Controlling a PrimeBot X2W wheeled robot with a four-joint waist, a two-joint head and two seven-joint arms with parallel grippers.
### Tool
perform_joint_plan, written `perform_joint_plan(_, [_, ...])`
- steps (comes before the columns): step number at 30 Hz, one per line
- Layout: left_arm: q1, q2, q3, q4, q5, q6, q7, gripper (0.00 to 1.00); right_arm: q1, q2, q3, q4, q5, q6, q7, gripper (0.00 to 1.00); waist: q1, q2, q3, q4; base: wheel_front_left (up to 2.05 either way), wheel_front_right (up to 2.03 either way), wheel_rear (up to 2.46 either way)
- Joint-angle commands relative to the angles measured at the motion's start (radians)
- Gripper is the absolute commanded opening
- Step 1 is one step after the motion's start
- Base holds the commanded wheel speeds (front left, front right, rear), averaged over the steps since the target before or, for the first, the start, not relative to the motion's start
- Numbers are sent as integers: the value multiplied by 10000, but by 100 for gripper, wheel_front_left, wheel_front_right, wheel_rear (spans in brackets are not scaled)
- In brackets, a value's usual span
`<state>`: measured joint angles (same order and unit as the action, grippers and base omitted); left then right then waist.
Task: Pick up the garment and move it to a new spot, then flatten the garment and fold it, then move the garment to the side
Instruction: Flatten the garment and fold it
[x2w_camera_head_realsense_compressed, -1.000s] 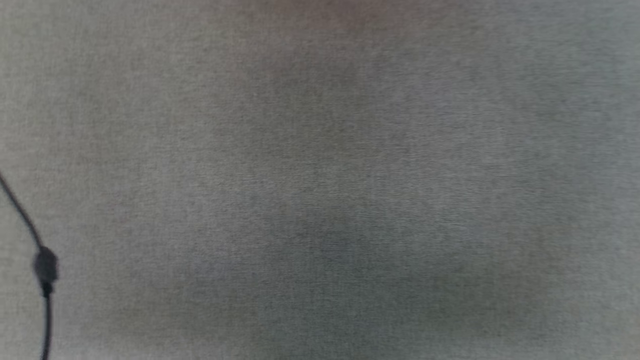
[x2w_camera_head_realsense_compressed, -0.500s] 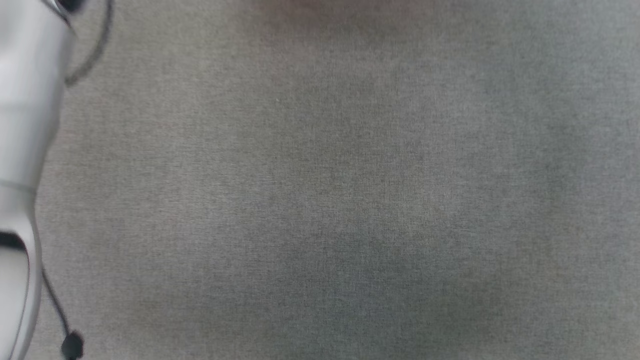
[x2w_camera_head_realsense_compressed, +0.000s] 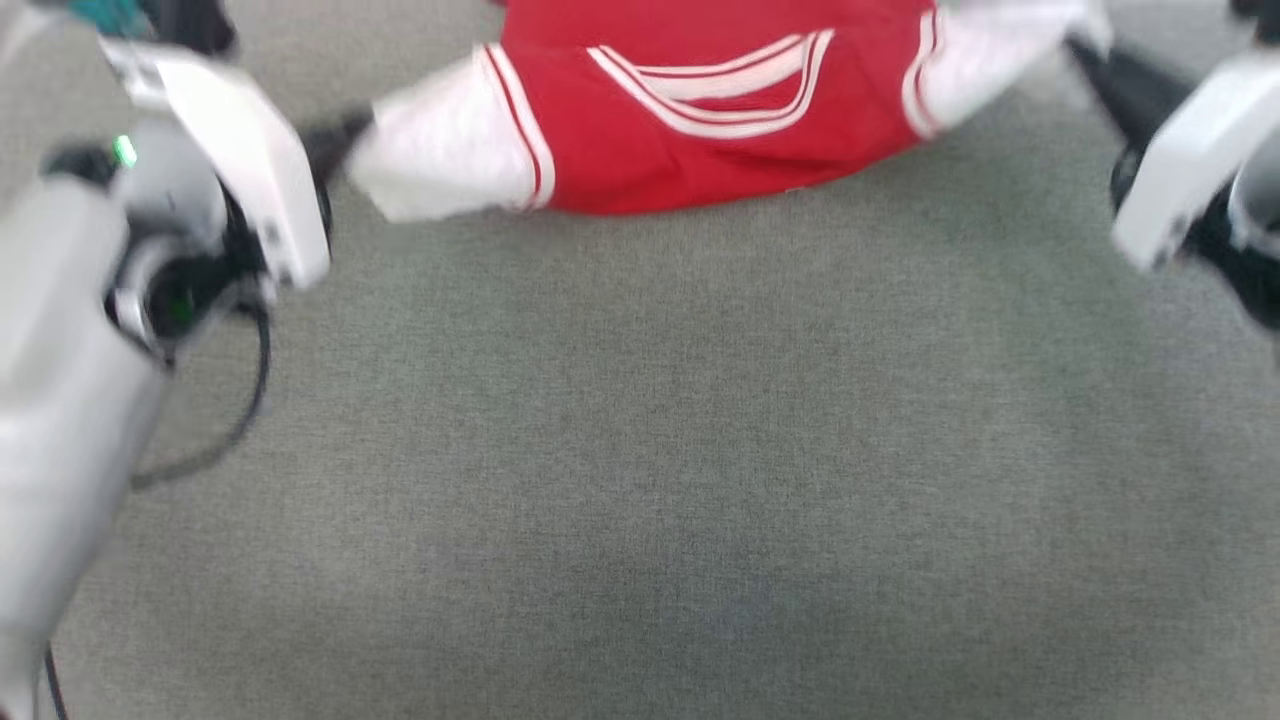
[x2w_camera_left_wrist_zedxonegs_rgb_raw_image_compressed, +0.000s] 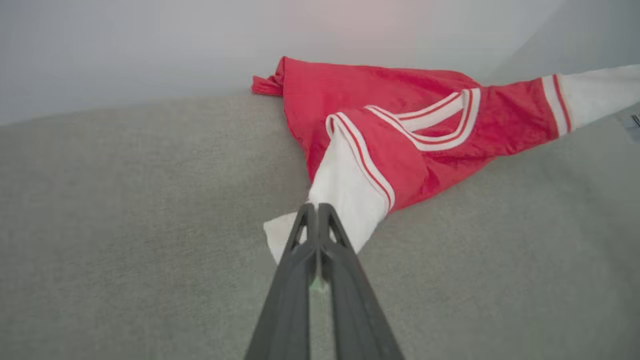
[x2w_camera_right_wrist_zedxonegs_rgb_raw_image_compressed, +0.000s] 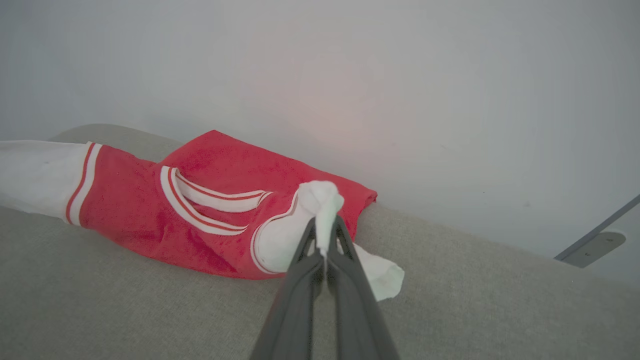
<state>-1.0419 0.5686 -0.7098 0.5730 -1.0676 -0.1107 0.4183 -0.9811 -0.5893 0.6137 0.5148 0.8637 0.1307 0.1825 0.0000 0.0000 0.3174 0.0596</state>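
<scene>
Left gripper (x2w_camera_left_wrist_zedxonegs_rgb_raw_image_compressed: 316, 209) clamped on one white sleeve of the garment (x2w_camera_left_wrist_zedxonegs_rgb_raw_image_compressed: 435, 150), right gripper (x2w_camera_right_wrist_zedxonegs_rgb_raw_image_compressed: 325, 224) clamped on the other

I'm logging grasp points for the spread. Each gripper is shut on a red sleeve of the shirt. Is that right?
Not quite: the shirt has a red body, but each gripper is shut on a white sleeve, not a red one. The left wrist view shows the left gripper pinching one sleeve, and the right wrist view shows the right gripper pinching the other.
</scene>
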Motion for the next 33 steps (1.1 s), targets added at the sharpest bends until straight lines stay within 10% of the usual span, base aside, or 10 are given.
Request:
perform_joint_plan(1, [267,43,-30,-126,-68,60,58,0,215,-60,13,-149,10,-1,86,0,0,0,-134,-9,0,0,0])
perform_joint_plan(19, [5718,2163,-551,-4888,-1205,2688,960,0,5617,-1247,-1177,-3856,627,0,3682,0,0,0,-937,-272,0,0,0])
perform_joint_plan(33, [7606,2933,-843,-5728,-1520,4091,1223,0,8715,-1259,-2540,-4945,1181,0,6352,0,0,0,-895,-294,0,0,0])
